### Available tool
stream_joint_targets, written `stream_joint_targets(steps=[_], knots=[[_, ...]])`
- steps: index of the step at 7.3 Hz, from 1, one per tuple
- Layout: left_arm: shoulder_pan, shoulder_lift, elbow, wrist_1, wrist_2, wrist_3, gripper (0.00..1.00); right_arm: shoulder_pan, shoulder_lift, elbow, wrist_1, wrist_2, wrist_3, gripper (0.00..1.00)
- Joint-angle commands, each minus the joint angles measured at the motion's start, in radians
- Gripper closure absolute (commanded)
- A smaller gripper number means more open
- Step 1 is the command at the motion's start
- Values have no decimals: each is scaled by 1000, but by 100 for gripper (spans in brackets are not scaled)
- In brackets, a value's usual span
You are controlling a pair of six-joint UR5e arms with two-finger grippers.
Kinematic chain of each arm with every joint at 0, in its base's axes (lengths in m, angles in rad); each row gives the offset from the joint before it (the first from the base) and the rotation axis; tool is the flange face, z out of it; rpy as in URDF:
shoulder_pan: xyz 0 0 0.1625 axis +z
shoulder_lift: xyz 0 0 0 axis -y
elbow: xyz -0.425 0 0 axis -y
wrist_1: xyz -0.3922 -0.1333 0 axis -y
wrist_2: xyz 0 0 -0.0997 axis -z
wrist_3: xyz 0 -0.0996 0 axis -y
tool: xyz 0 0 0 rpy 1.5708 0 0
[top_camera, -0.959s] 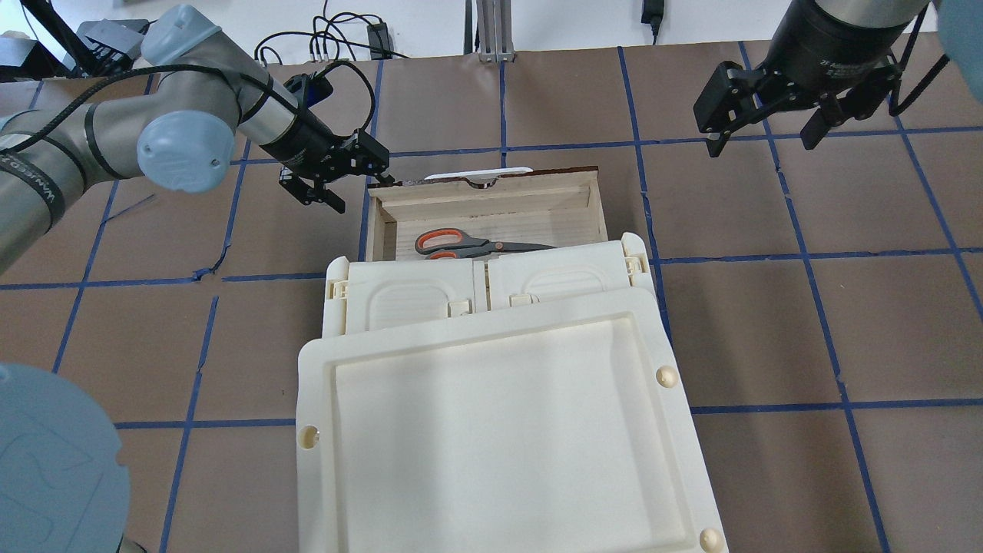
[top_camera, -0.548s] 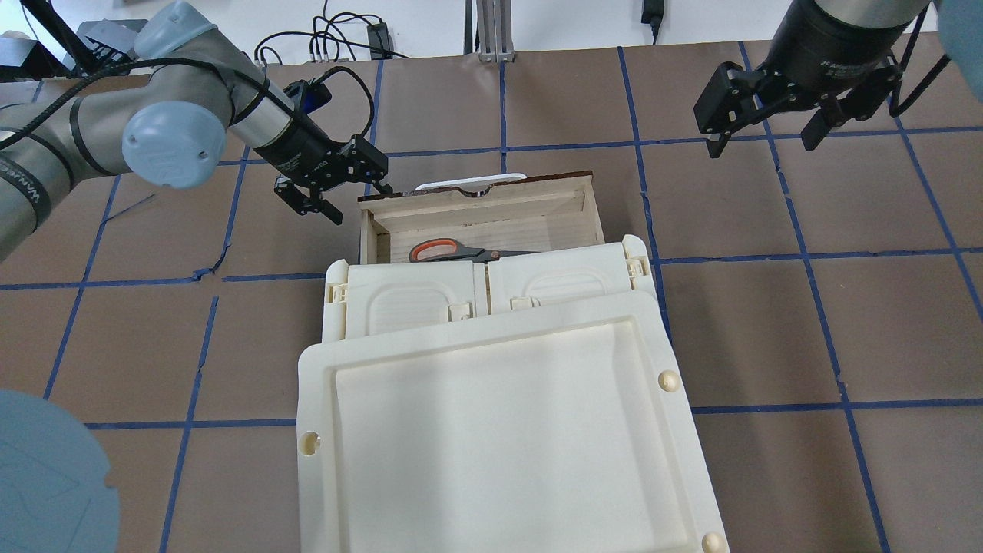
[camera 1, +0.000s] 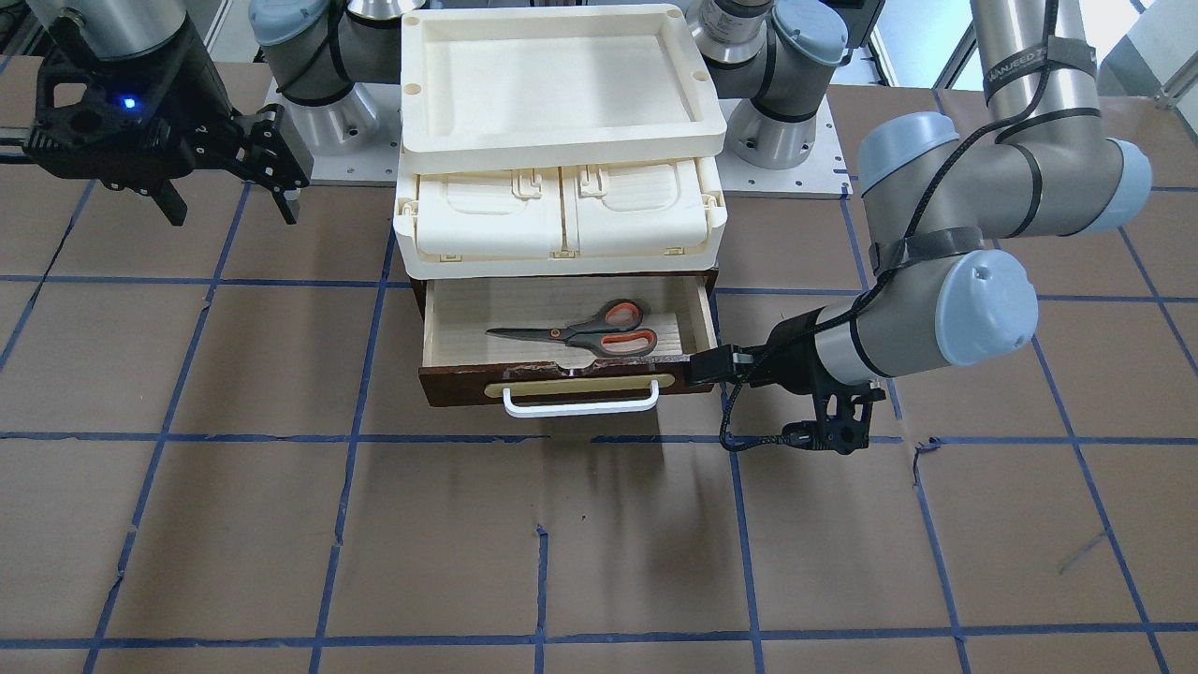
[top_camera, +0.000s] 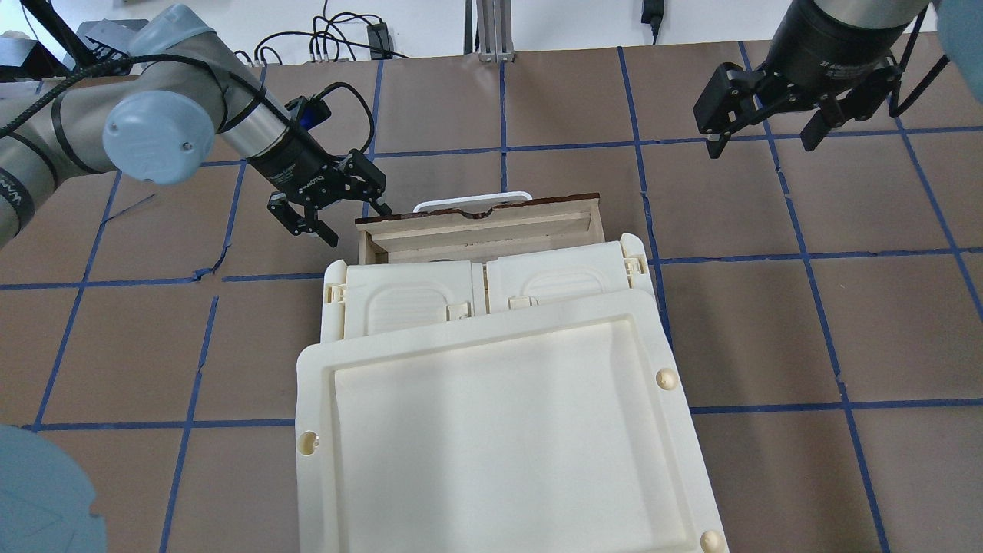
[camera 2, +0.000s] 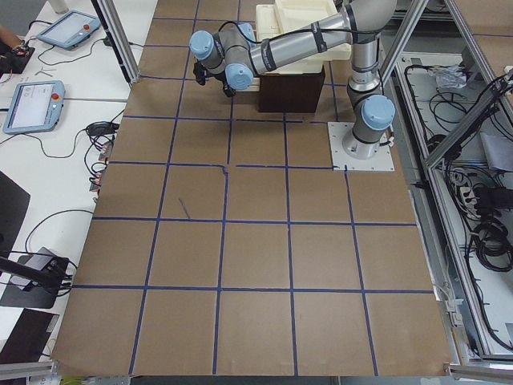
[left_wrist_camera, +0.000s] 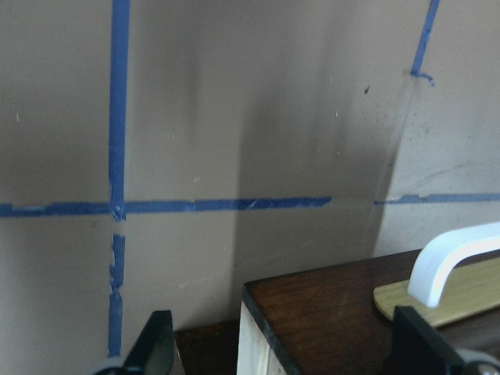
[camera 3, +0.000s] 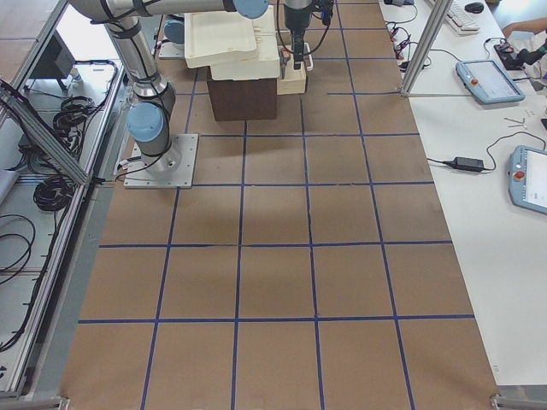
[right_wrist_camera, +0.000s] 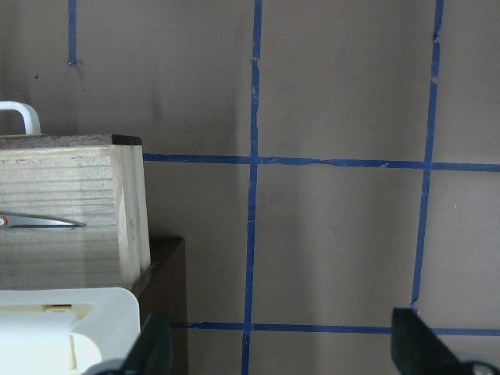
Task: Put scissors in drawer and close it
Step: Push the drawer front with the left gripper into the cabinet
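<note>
The scissors (camera 1: 580, 334) lie flat in the drawer (camera 1: 562, 386), which is partly slid under the cream case. In the overhead view the case hides them; only the drawer's front strip (top_camera: 476, 219) and white handle (top_camera: 471, 201) show. My left gripper (top_camera: 338, 211) is open, with one fingertip (camera 1: 708, 367) against the front corner of the dark panel (left_wrist_camera: 336, 312). My right gripper (top_camera: 760, 138) is open and empty, raised well off to the drawer's right side. Its wrist view shows the drawer's wooden side (right_wrist_camera: 70, 211) and a blade tip (right_wrist_camera: 39, 223).
The cream plastic case (top_camera: 491, 296) sits over the drawer, with a cream tray (top_camera: 499, 430) lying askew on top. The brown table has a blue tape grid. Cables and a metal post (top_camera: 491, 31) lie at its far edge.
The drawer has slid towards the robot, further under the case. My left gripper moved with it at its front corner. The scissors have gone out of the overhead view. The right arm stayed still.
</note>
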Motion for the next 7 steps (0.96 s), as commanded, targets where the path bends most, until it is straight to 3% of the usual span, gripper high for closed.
stream_joint_targets(steps=[1, 7], knots=[[0, 6, -4, -50, 4, 0, 0, -1, 0, 0, -1, 0, 0, 0], [0, 8, -4, -230, 10, 0, 0, 3, -3, -4, -1, 1, 12, 0]])
